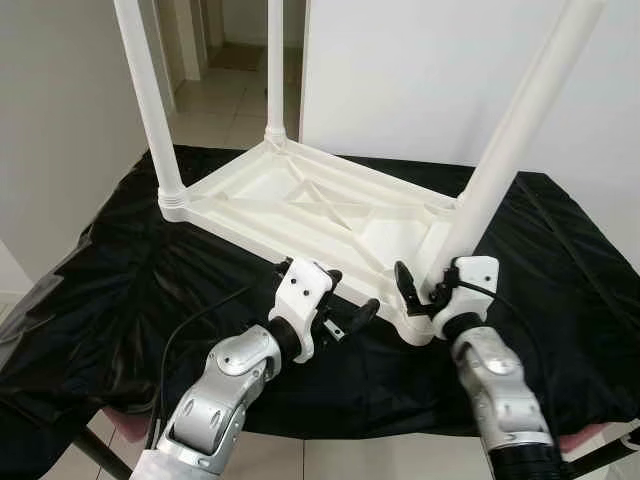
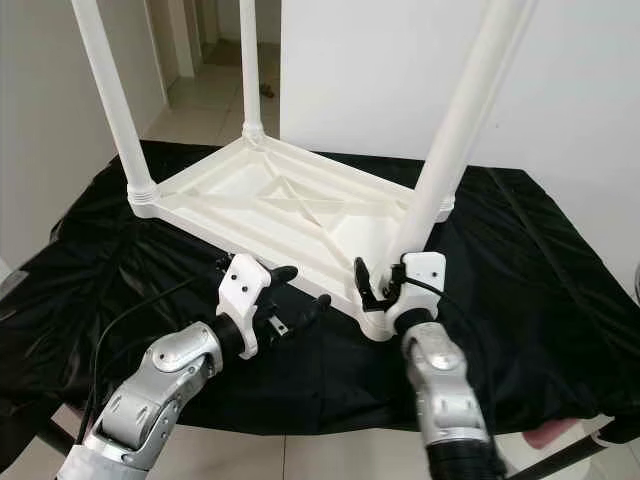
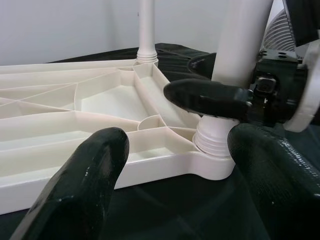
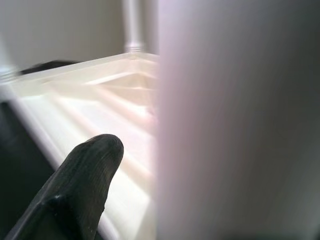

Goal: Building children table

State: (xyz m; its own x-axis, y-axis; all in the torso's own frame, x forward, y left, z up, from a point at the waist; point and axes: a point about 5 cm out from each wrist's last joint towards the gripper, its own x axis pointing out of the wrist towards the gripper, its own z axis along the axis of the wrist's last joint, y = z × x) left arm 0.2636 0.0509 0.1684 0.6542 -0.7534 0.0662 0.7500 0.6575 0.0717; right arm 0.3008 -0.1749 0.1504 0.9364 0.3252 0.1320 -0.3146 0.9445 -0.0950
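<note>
Upturned white tabletop (image 1: 300, 200) on black cloth (image 1: 120, 290), near-right leg (image 1: 500, 170) leaning in its corner socket, long axis upward, straddled low by right gripper (image 1: 425, 285); left gripper (image 1: 345, 315) nearby, fingers spread, empty, pointing toward that socket.

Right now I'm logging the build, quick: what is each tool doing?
Left tool: open, holding nothing, beside the white tabletop.
Right tool: around the near table leg; a firm grip cannot be told.
</note>
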